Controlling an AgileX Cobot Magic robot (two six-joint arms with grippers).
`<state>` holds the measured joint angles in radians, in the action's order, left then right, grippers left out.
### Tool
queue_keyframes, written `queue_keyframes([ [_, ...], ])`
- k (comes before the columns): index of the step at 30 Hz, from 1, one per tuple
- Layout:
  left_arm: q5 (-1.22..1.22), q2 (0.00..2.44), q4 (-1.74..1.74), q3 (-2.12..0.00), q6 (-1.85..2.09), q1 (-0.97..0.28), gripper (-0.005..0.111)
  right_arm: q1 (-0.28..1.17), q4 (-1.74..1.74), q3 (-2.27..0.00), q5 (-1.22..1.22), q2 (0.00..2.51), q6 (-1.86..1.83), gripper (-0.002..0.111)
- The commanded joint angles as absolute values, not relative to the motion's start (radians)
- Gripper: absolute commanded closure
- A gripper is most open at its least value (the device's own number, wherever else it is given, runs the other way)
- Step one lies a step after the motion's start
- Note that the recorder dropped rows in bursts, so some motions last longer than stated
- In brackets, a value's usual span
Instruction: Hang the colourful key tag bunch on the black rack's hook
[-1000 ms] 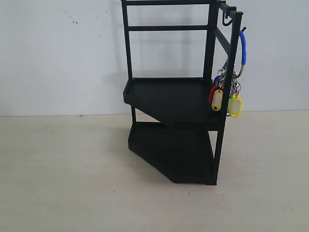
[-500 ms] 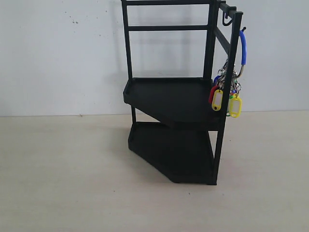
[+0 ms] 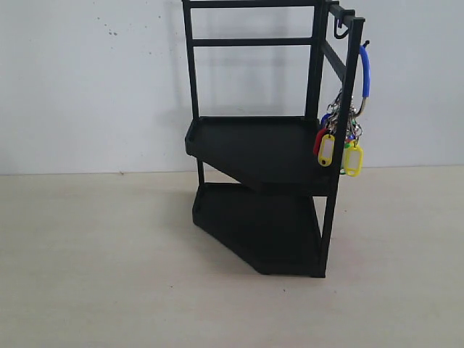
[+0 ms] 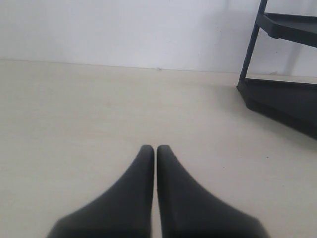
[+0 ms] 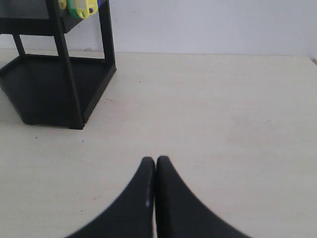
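Observation:
The colourful key tag bunch (image 3: 346, 138) hangs by its blue-sleeved ring from the hook (image 3: 365, 45) on the front corner post of the black rack (image 3: 261, 145). Its yellow, red and green tags dangle beside the upper tray. The right wrist view catches the yellow and green tags (image 5: 81, 7) above the rack's lower tray (image 5: 54, 84). My right gripper (image 5: 155, 159) is shut and empty over the bare table, well away from the rack. My left gripper (image 4: 153, 147) is also shut and empty, with the rack (image 4: 287, 59) off to one side. Neither gripper appears in the exterior view.
A pale wooden table (image 3: 109, 268) spreads in front of the rack. A white wall (image 3: 87, 80) stands right behind it. A second small hook (image 3: 338, 30) hangs under the rack's top side rail.

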<state>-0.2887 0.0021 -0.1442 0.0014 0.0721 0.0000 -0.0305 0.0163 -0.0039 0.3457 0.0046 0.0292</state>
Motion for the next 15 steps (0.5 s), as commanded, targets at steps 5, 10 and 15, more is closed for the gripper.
queue_keyframes([
  [5, -0.285, 0.0, -0.141, 0.0, 0.075, -0.001, 0.102, -0.037, 0.011, 0.0, 0.34, 0.0, 0.043, 0.108],
  [10, -0.285, 0.0, -0.141, 0.0, 0.075, -0.001, 0.102, -0.037, 0.011, 0.0, 0.34, 0.0, 0.043, 0.108],
  [15, -0.285, 0.0, -0.141, 0.0, 0.075, -0.001, 0.102, -0.037, 0.011, 0.0, 0.349, 0.0, 0.043, 0.108],
])
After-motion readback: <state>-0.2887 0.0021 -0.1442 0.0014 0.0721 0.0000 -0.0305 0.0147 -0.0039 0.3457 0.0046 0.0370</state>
